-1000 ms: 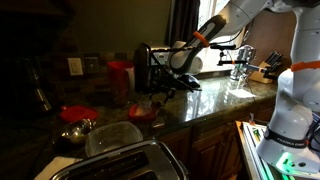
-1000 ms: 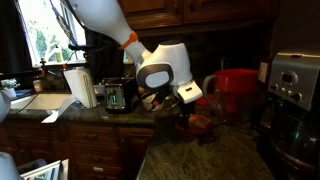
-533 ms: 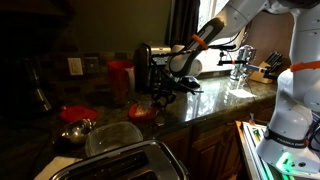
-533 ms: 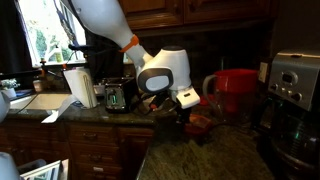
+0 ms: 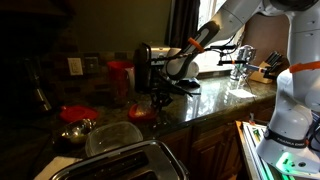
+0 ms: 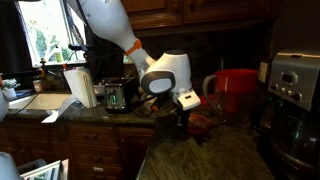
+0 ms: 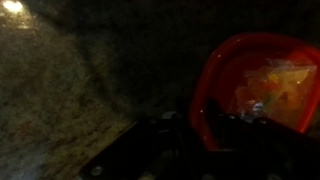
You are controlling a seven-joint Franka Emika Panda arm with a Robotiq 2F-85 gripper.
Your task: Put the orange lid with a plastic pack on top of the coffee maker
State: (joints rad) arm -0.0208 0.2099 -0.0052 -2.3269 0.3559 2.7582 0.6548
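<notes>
- Step in hand — the pick-up: gripper (image 6: 181,120) is low over the counter (image 6: 215,162), right at the rim of the orange lid (image 6: 201,123).
- Hand state: the wrist view is too dark to tell whether the fingers pinch the rim or stand apart.
- Orange lid: lies hollow side up, holding the plastic pack (image 7: 268,92).
- Coffee maker (image 6: 296,85): well apart from the lid, beyond the red canister (image 6: 236,92), whose contents are not visible.
- Next move, as judged — a firm rim pinch, then a level lift so the pack stays in.

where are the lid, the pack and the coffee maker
lid (image 7: 212,75): wrist view, on its left rim
pack (image 7: 268,92): wrist view, on its middle
coffee maker (image 6: 292,80): in an exterior view, on its silver front panel
</notes>
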